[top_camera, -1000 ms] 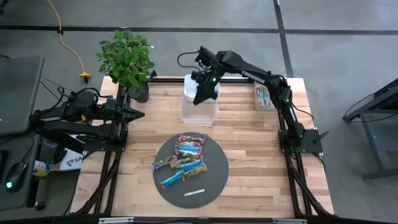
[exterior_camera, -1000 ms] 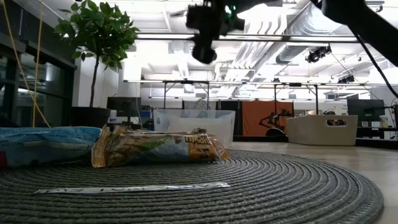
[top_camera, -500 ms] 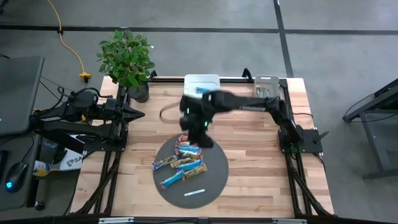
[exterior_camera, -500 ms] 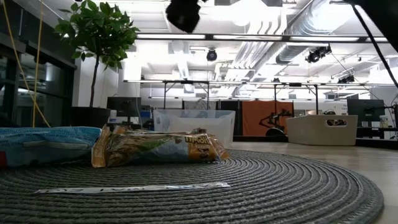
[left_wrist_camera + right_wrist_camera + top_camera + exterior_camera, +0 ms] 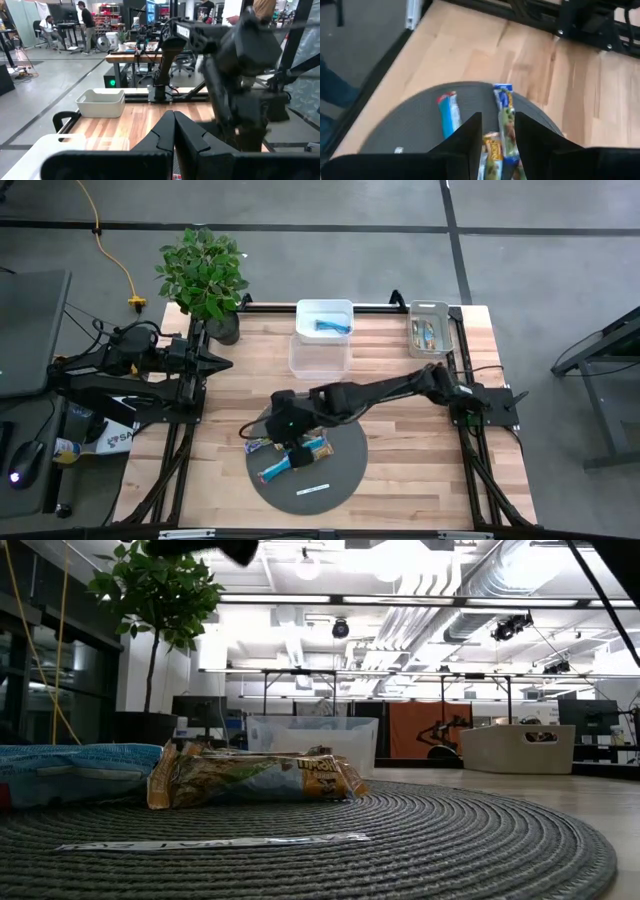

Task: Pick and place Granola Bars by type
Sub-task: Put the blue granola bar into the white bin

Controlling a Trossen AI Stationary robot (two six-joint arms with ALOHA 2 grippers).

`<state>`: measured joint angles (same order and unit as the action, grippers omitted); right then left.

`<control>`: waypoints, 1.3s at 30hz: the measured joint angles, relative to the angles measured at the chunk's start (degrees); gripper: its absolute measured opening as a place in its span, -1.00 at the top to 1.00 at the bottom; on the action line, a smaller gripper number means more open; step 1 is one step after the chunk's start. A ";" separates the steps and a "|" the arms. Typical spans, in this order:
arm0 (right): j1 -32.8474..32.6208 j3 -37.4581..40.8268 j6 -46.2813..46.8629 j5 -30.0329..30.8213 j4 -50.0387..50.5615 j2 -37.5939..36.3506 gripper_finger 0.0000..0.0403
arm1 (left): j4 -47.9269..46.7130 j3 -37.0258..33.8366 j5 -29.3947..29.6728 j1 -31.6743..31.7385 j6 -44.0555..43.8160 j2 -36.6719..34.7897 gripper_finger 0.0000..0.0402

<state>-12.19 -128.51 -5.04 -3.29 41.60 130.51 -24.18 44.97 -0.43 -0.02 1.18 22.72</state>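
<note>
**Wood counter, grey mat, right tool over the bars**

Noted a pale wood counter (image 5: 400, 440) with a round grey mat (image 5: 345, 465) near its front edge. Found Granola Bars (image 5: 309, 450) bunched on that mat, with a thin white strip (image 5: 312, 489) lying apart from them. Saw the right tool (image 5: 287, 430) above the bunch, jaws parted, nothing between them. Judged the step a pick: best to set the jaws across one bar's narrow width, drop straight, and avoid pinching a neighbour. Marked the left tool (image 5: 222, 363) parked at the counter's left edge, closed. Spotted farther back a clear bin (image 5: 320, 358), a white bin (image 5: 305, 320) holding a blue bar (image 5: 330, 326), and a small grey bin (image 5: 443, 330) with more. Beyond, saw a potted plant (image 5: 205, 275) and grey floor.
</note>
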 joint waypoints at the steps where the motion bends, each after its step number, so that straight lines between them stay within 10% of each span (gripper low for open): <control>1: 0.01 0.00 0.05 -0.15 -1.29 0.69 0.51 | 0.00 0.00 0.00 0.01 0.00 0.00 1.00; 39: 3.74 -0.03 -4.44 -8.21 -15.02 15.54 0.33 | 0.00 0.00 0.01 -0.01 0.00 0.00 1.00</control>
<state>-8.45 -128.54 -9.47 -11.50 26.58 146.05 -24.18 44.97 -0.43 -0.03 1.18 22.72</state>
